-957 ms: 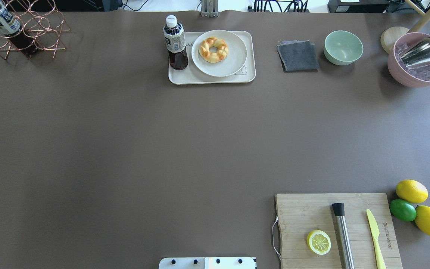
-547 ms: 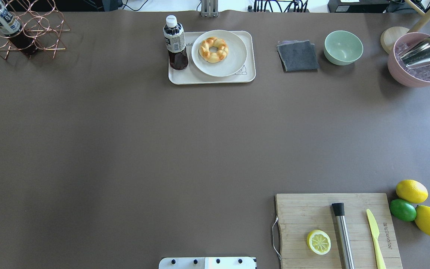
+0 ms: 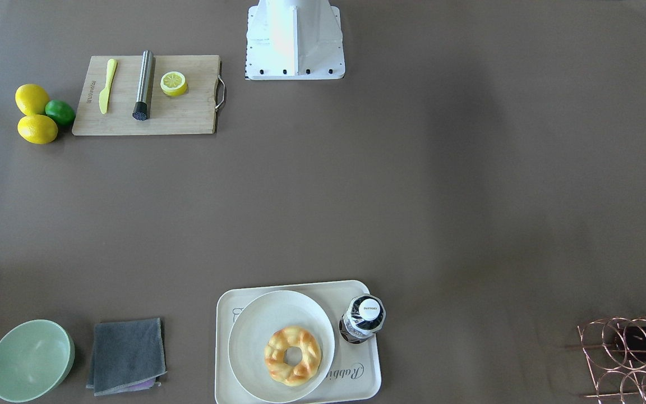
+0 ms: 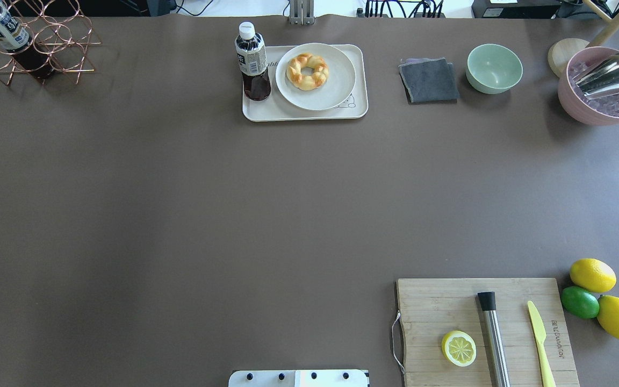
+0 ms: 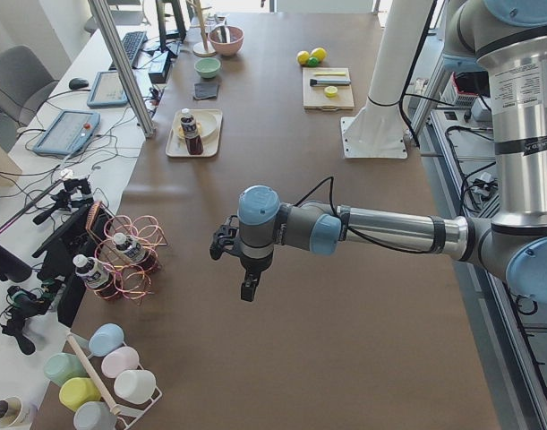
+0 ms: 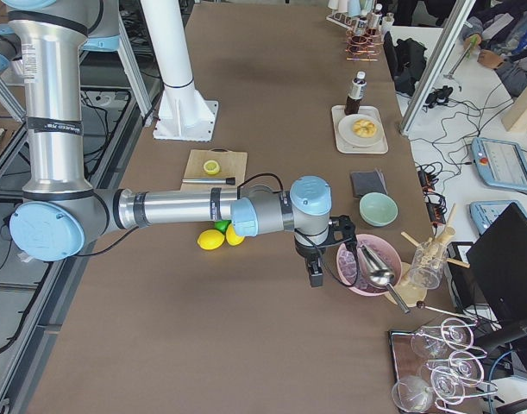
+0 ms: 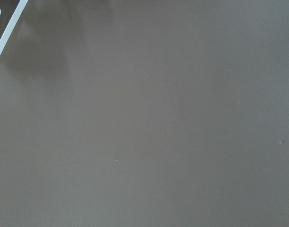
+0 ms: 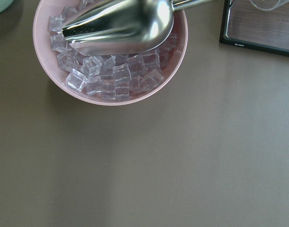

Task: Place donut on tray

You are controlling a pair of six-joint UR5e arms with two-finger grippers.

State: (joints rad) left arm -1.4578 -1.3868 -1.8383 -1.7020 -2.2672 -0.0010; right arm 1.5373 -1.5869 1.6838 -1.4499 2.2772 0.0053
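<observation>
Whether the left gripper and right gripper are parted or closed cannot be told. Both hang well apart from the donut, which lies on a round plate on the tray at the table's far edge. It looks light, soft and glossy, so a gentle pinch across one side of the ring seems best.

Arms: we see silver tubes with pale-blue joint caps.
Cable: black, looping above the wrist.
Left gripper, right gripper: black, we note.
Base: white, with black screws along its lower edge.
</observation>
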